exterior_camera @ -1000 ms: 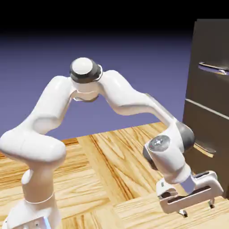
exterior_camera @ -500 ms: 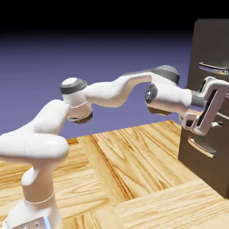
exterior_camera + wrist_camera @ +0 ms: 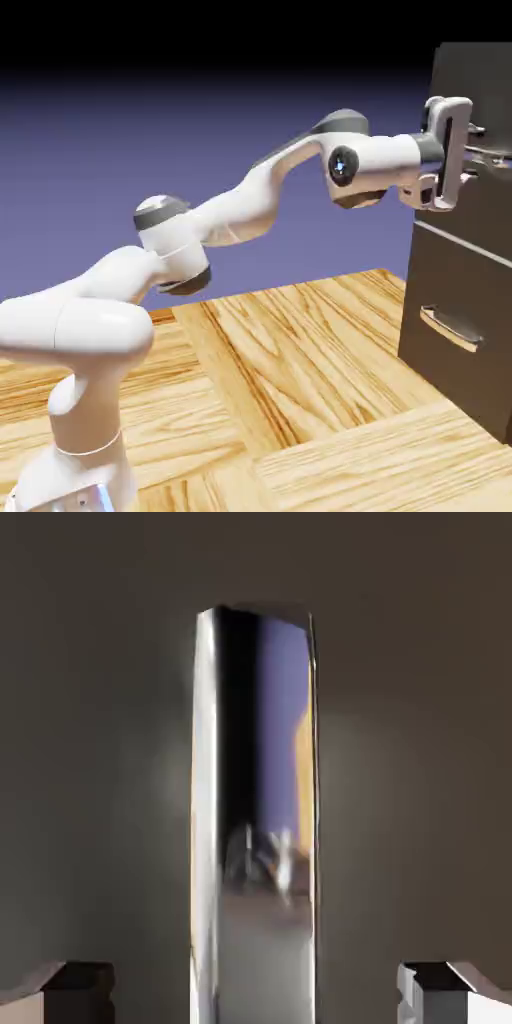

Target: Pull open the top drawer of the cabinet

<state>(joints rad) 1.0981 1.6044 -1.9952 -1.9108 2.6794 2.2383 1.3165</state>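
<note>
Approach step, grasp not yet made. Gripper is at the top drawer front of the cabinet, upper right of the exterior view, level with the handle. Hand view: fingers spread wide, released, one either side of the handle with clear gaps, nothing held. Next move likely: ease in a bit further, pinch the bar, then pull straight back away from the cabinet. Handle's long axis runs horizontally across the drawer front; in the hand view it shows vertical because the hand is rolled. Drawer looks closed, facing the arm.
</note>
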